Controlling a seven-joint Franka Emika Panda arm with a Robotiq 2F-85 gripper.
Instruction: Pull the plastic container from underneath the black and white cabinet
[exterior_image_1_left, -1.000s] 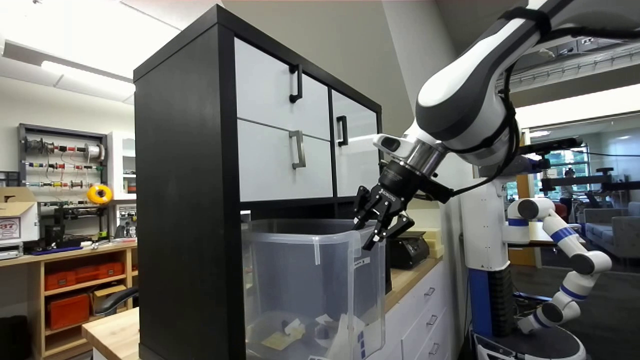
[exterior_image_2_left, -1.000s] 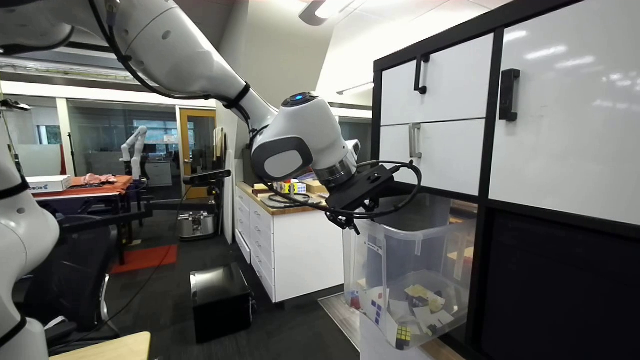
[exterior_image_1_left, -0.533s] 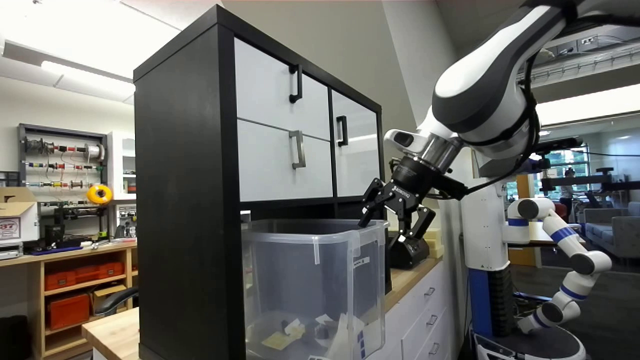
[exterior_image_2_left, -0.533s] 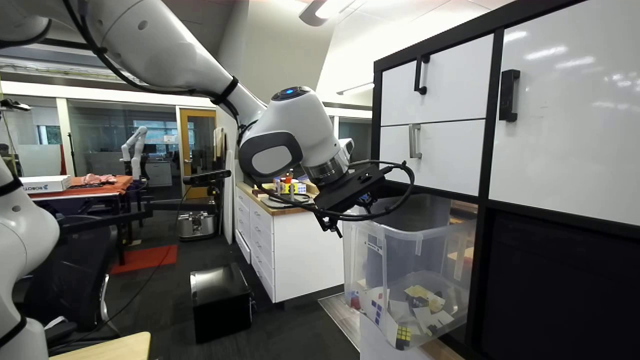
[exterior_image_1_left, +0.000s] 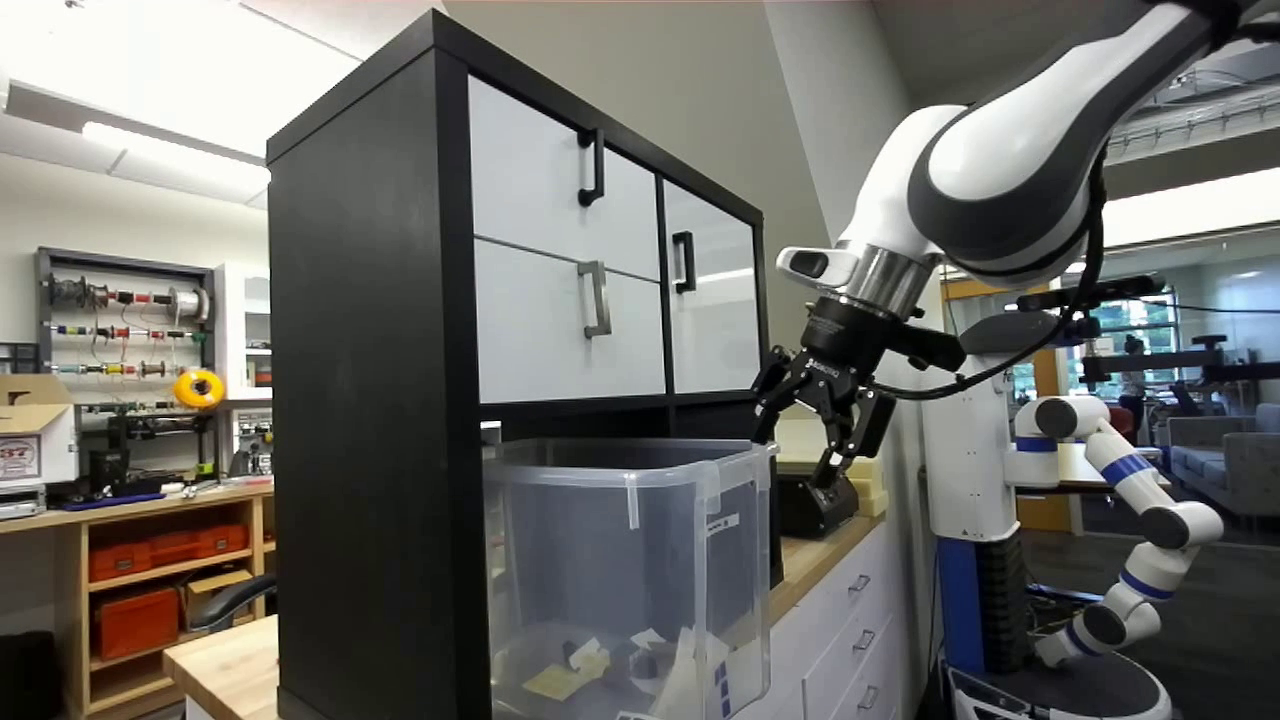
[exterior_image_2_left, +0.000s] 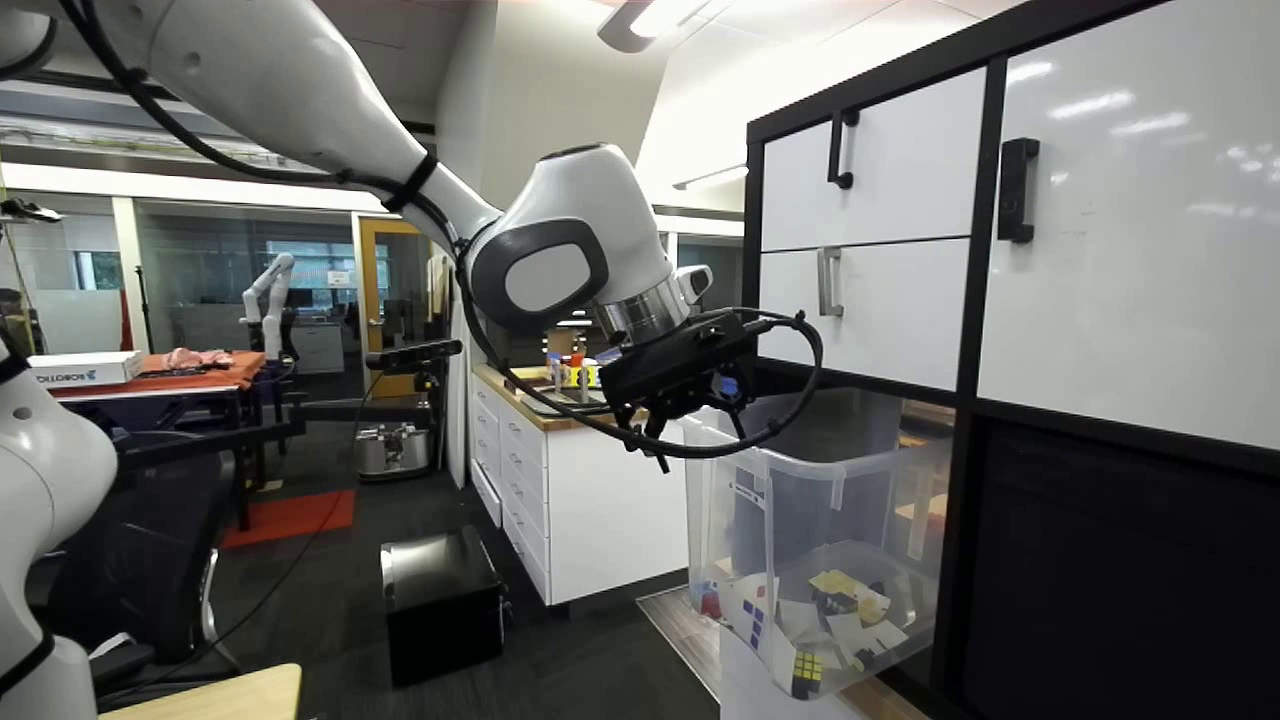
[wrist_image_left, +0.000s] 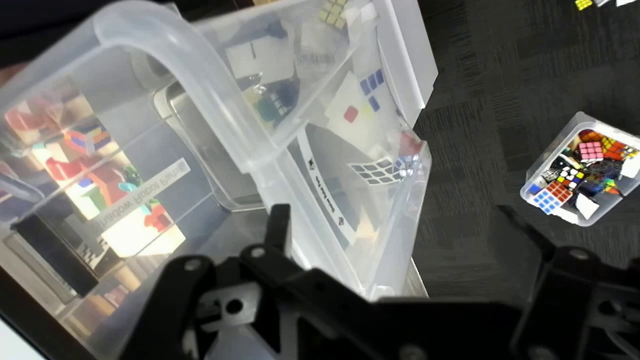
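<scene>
Over carpet (wrist_image_left: 475, 135), we judged this alignment: end effector (wrist_image_left: 391, 212) spread wide, seemingly empty; moving away from the plastic container (exterior_image_1_left: 615, 560) came next.

one black and white cabinet (exterior_image_1_left: 452, 340), three cabinet handles (exterior_image_2_left: 1018, 190), one plastic container (exterior_image_1_left: 600, 545), one floor bin (wrist_image_left: 606, 201)

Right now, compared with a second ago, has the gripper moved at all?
Yes: in an exterior view, the gripper has shifted toward the picture's right, away from the black and white cabinet, which stands where it was.
</scene>
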